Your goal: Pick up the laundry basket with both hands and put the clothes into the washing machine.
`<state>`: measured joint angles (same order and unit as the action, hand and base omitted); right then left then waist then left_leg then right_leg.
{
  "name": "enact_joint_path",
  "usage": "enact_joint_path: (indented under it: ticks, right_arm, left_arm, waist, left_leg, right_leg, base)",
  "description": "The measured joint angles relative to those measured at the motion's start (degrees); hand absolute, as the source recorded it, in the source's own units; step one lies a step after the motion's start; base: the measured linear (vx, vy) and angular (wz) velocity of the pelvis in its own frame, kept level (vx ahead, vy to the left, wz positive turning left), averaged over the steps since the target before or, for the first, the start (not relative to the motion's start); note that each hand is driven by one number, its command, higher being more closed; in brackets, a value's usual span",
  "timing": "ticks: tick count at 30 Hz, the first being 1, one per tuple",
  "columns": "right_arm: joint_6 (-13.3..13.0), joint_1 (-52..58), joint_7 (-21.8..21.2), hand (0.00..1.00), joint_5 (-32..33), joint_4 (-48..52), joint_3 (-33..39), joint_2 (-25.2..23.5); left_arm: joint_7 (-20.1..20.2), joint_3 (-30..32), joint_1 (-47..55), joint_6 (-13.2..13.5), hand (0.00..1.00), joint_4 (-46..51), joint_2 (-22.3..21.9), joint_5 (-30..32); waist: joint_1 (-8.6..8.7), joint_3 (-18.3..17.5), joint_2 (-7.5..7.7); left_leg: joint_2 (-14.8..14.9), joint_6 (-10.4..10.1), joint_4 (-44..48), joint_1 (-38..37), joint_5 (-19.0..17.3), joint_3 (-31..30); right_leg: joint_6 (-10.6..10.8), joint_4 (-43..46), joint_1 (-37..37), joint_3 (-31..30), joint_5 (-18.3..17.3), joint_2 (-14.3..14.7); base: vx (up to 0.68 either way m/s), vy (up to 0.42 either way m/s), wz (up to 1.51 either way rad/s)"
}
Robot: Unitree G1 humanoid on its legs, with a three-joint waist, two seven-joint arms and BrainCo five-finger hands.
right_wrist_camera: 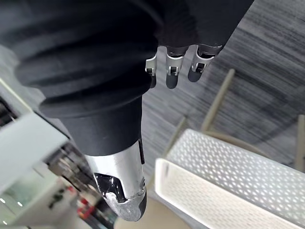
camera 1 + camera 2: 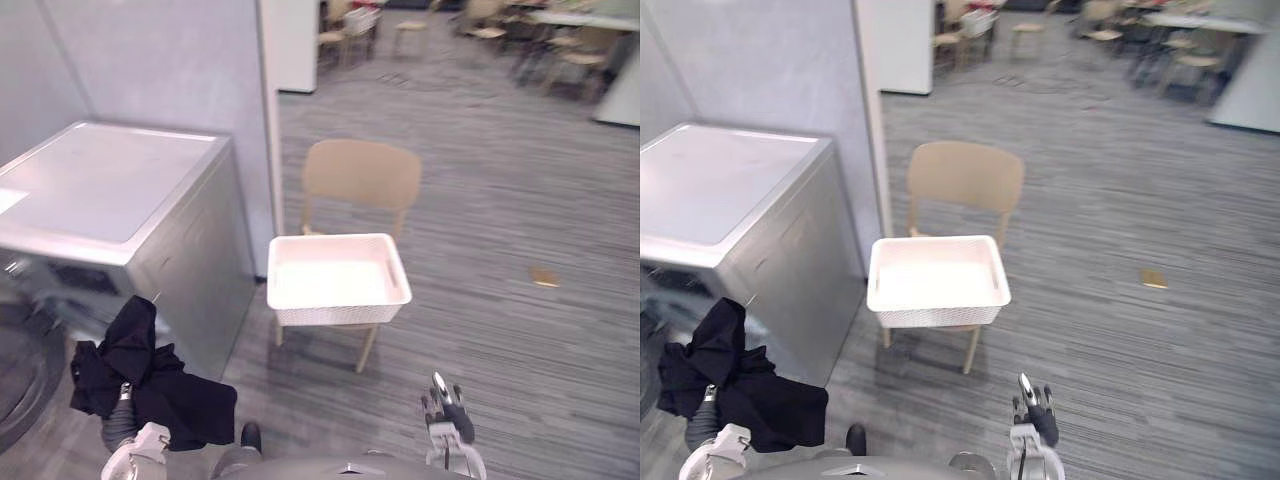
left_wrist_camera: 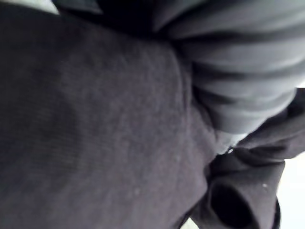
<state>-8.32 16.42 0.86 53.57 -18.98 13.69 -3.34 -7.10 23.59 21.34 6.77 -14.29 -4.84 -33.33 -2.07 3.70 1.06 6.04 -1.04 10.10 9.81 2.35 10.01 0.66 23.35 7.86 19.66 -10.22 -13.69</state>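
Black clothes (image 2: pixel 150 385) cover the left hand (image 3: pixel 233 86) at 7 o'clock, by the washing machine (image 2: pixel 110 200); I cannot tell its grip. The basket (image 2: pixel 340 312), seemingly empty, sits on a chair (image 2: pixel 360 175). The right hand (image 2: pixel 447 410), at 5 o'clock, hangs relaxed and holds nothing.

one washer (image 2: pixel 110 185). one white basket (image 2: pixel 340 314). one black garment (image 2: pixel 150 375). one tan chair (image 2: pixel 362 175) close by, and more chairs (image 2: pixel 572 62) far back, too blurred to count. one small tan scrap (image 2: pixel 545 277) on the floor (image 2: pixel 480 200).
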Motion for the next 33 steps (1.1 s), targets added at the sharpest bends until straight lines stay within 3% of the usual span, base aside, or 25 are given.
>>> enact_joint_path:
  ticks: [2,3,4,5,6,7,8,9,10,13,18,20,23,24,25,26,28,29,30,31,33]
  right_arm:
    - [-0.2,-1.5,0.8,0.0,0.0,0.1,-0.2,0.1]
    - [-0.2,-1.5,0.9,0.0,0.0,0.0,-0.5,0.1]
    - [-0.3,-1.4,0.9,0.0,0.0,0.1,-0.5,0.1]
    - [-0.3,-1.2,0.9,0.0,0.1,0.1,-0.2,0.1]
    - [-0.5,-1.1,0.9,0.0,0.1,0.0,0.5,0.1]
    - [-0.6,-1.0,0.9,0.0,0.2,-0.2,1.0,0.0]
    - [-0.4,-1.1,1.0,0.0,0.3,-2.8,1.2,0.2]
    - [-0.1,-0.9,1.0,0.0,0.3,-4.0,0.9,0.3]
    - [0.1,-0.9,1.0,0.0,0.3,-5.4,0.8,0.5]
    - [0.0,-1.3,1.0,0.0,0.3,-7.5,0.9,0.5]
    - [-0.5,-4.1,1.0,0.0,0.7,-10.9,0.9,0.6]
    - [-0.5,-5.9,1.0,0.0,0.7,-13.6,0.8,0.9]
    - [-0.4,-7.9,1.2,0.0,0.7,-17.6,1.0,1.2]
    - [-0.3,-8.3,1.7,0.0,0.6,-18.5,1.3,1.1]
    - [-0.3,-8.1,2.1,0.0,0.6,-18.4,1.8,1.0]
    - [-0.3,-7.4,3.2,0.0,0.7,-17.8,3.4,0.7]
    - [-0.3,-5.7,3.3,0.0,0.9,-17.7,4.7,0.2]
    - [0.0,-4.9,3.3,0.0,1.3,-18.1,4.6,0.2]
    - [0.3,-4.4,3.2,0.0,1.3,-18.1,4.7,0.2]
    - [0.0,-4.1,3.1,0.0,1.4,-18.0,5.1,0.0]
    - [0.0,-3.8,2.9,0.0,2.3,-18.5,5.0,-0.2]
  left_arm:
    - [-0.2,-0.1,0.1,0.0,1.0,1.2,-0.1,0.3]
    - [-0.3,-0.3,0.1,0.1,1.0,2.9,0.0,1.0]
    - [-0.3,-0.4,0.1,0.1,1.0,3.4,0.0,1.1]
    - [-0.3,-1.0,0.1,0.2,1.0,4.6,0.0,1.1]
    - [-0.3,-1.8,-0.1,0.3,1.0,4.6,0.0,1.7]
    - [-0.3,-2.2,-0.1,0.3,1.0,4.2,-0.1,2.2]
    - [-0.5,-2.3,-1.2,0.3,1.0,3.0,-0.2,2.6]
    - [-0.6,-2.2,-1.7,0.3,1.0,2.3,-0.1,2.6]
    - [-1.1,-2.2,-2.4,0.4,1.0,1.3,0.0,2.6]
    - [-1.4,-2.7,-4.1,0.4,1.0,-3.2,0.4,2.6]
    - [-1.2,-6.2,-6.6,0.5,1.0,-4.9,1.0,2.4]
    - [-1.2,-6.6,-7.6,0.8,1.0,-4.9,1.0,2.0]
    - [-1.2,-8.6,-9.3,2.1,1.0,-5.0,1.8,2.0]
    - [-1.0,-10.1,-9.4,2.2,1.0,-5.8,2.6,2.0]
    - [-0.8,-11.0,-9.5,2.2,1.0,-6.6,2.8,2.1]
    - [-0.8,-13.3,-9.1,2.1,1.0,-7.5,2.6,2.1]
    - [-0.5,-15.2,-8.7,2.1,1.0,-7.5,2.6,2.1]
    - [0.1,-16.0,-8.7,2.1,1.0,-7.2,2.4,2.1]
    - [0.2,-15.9,-8.7,2.1,1.0,-6.7,2.7,2.2]
    - [0.2,-16.0,-8.7,2.1,1.0,-6.6,2.7,2.2]
    - [0.3,-16.2,-9.0,2.1,1.0,-5.8,3.0,2.3]
  waist:
    - [-0.11,0.3,-0.83]
    - [-0.03,0.3,-1.06]
    - [0.04,0.3,-1.06]
    - [0.39,0.1,-1.28]
    - [0.88,-0.4,-2.03]
    - [1.25,-1.1,-2.67]
    - [2.62,-2.1,-2.46]
    - [2.9,-2.2,-2.28]
    - [3.02,-2.2,-2.05]
    - [3.05,-2.3,-2.25]
    - [2.7,-1.9,-3.23]
    - [2.06,-1.2,-3.9]
    - [1.03,-1.2,-3.56]
    - [0.85,-1.1,-3.51]
    - [1.05,-1.0,-3.68]
    - [1.79,-0.9,-3.73]
    - [2.29,-0.5,-3.36]
    - [2.67,0.2,-3.08]
    - [2.78,0.3,-1.83]
    - [3.13,0.2,-1.67]
    - [3.14,0.1,-0.88]
  left_leg:
    - [4.8,0.3,11.5,-0.1,-3.0,2.7]
    - [8.7,0.2,15.5,-1.8,-4.7,2.8]
    - [9.7,0.0,16.1,-2.4,-4.9,2.8]
    - [13.1,0.4,16.8,-5.1,-5.1,2.6]
    - [14.8,1.7,15.4,-7.3,-3.7,1.8]
    - [14.6,2.5,13.1,-8.3,-2.2,0.9]
    - [12.6,0.5,8.4,-8.3,-4.0,0.7]
    - [11.9,0.4,7.3,-7.9,-4.0,0.7]
    - [11.3,-0.2,6.4,-7.7,-4.1,0.9]
    - [11.3,-5.5,6.1,-8.4,-6.3,1.2]
    - [10.7,-9.5,5.2,-6.4,-9.1,1.2]
    - [10.3,-10.1,6.9,-4.4,-11.4,1.1]
    - [8.8,-8.9,13.9,2.9,-15.5,-0.8]
    - [8.1,-7.6,16.8,5.3,-17.5,-1.7]
    - [7.8,-6.8,17.6,6.1,-18.7,-2.2]
    - [6.3,-3.5,18.1,6.7,-20.8,-2.9]
    - [4.5,-2.1,17.9,5.9,-20.6,-5.1]
    - [3.5,-2.1,17.9,5.5,-19.0,-7.4]
    - [3.0,-2.7,17.9,5.1,-18.5,-8.5]
    - [3.0,-3.0,17.9,5.0,-18.4,-9.1]
    - [3.4,-3.4,17.1,4.5,-18.6,-10.8]
  right_leg:
    - [0.1,0.0,-0.8,3.0,0.9,-1.9]
    - [0.5,-0.1,-1.3,4.6,1.0,-2.5]
    - [0.6,-0.1,-1.4,4.9,1.1,-2.6]
    - [1.4,-0.3,-1.3,5.6,1.0,-3.1]
    - [2.3,-0.4,-0.5,5.8,0.9,-3.1]
    - [3.8,-0.5,0.3,5.6,0.7,-2.9]
    - [4.9,-3.1,1.2,3.8,2.5,-2.6]
    - [4.7,-4.8,1.1,2.9,4.0,-2.3]
    - [4.8,-7.4,-0.1,2.7,6.3,-2.1]
    - [7.9,-14.2,-4.8,4.4,11.0,-1.2]
    - [9.2,-20.1,-6.0,5.5,16.1,-1.2]
    - [10.0,-20.6,-5.4,5.6,17.2,-1.8]
    - [10.3,-21.1,-2.9,5.9,18.0,-3.6]
    - [11.0,-21.1,-2.5,4.6,16.0,-4.0]
    - [10.4,-20.7,-2.4,3.0,14.1,-3.8]
    - [5.2,-19.3,-1.9,-4.1,9.5,-2.6]
    - [-2.6,-15.6,-1.4,-14.7,2.4,0.3]
    - [-0.4,-11.1,-0.5,-21.6,-0.9,2.8]
    - [0.3,-7.1,0.7,-25.0,-2.1,6.1]
    - [0.9,-6.0,0.8,-25.8,-2.5,6.6]
    - [2.8,-4.5,2.8,-26.8,-3.5,10.9]
  base:
    - [-0.05,0.037,0.73]
    - [-0.02,0.089,0.6]
    - [0.01,0.131,0.64]
    - [0.03,0.176,0.58]
    - [0.04,0.205,0.65]
    - [0.03,0.298,0.86]
    - [0.01,0.268,0.77]
    - [0.03,0.265,0.78]
    - [0.1,0.216,0.4]
    - [0.13,0.247,0.26]
    - [0.0,0.172,0.14]
    - [-0.12,0.192,0.16]
    - [-0.14,0.206,0.27]
    - [-0.11,0.209,0.45]
    - [-0.06,0.191,0.71]
    - [0.02,0.165,0.77]
    - [0.08,0.149,0.81]
    - [0.08,0.083,0.76]
    - [0.07,0.05,0.67]
    - [0.1,-0.002,0.43]
    - [0.1,-0.05,0.3]
